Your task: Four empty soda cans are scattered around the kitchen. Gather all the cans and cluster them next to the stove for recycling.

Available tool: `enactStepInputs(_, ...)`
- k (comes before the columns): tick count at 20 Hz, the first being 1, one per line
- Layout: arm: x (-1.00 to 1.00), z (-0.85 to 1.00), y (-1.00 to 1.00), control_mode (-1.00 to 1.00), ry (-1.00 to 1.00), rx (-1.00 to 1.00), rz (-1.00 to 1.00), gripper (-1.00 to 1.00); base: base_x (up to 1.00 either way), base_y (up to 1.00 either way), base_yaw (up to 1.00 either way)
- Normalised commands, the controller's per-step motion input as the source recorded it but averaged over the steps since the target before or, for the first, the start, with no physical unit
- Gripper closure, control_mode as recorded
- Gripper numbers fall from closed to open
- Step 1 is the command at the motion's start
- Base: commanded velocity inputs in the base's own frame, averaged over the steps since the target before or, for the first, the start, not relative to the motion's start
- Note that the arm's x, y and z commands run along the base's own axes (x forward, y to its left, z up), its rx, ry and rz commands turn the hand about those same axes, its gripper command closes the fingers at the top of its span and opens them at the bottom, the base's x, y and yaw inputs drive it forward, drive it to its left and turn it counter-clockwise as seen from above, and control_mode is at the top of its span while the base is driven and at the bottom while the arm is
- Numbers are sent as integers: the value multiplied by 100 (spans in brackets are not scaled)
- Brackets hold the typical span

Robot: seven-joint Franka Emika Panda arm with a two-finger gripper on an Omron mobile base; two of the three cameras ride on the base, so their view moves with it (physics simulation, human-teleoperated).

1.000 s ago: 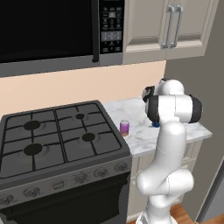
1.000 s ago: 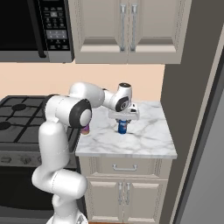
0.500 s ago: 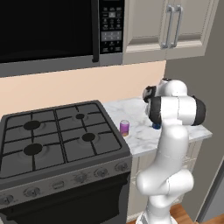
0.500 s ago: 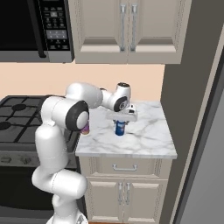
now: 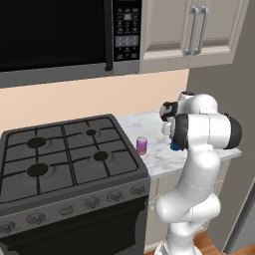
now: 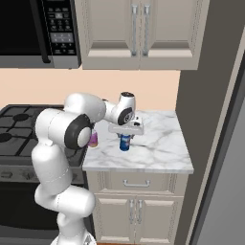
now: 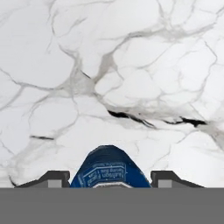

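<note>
Claw (image 6: 125,139) clamped on the blue can (image 6: 125,142), low over the marble worktop (image 6: 158,148). Carry step: next, move it left and set it beside the purple can (image 5: 142,145) by the stove (image 5: 64,154)

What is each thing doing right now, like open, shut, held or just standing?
Hand: shut on the blue can.
Blue can: upright, between the fingers, on or just above the counter.
Purple can: upright on the counter by the stove.
Cabinet doors: shut.
</note>
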Motion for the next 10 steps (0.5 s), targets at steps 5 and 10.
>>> enactStepInputs(5, -41, 12, 31, -100, 0, 0, 0, 100, 0, 0, 0)
enactStepInputs(10, -22, 16, 44, -100, 0, 0, 0, 100, 0, 0, 0)
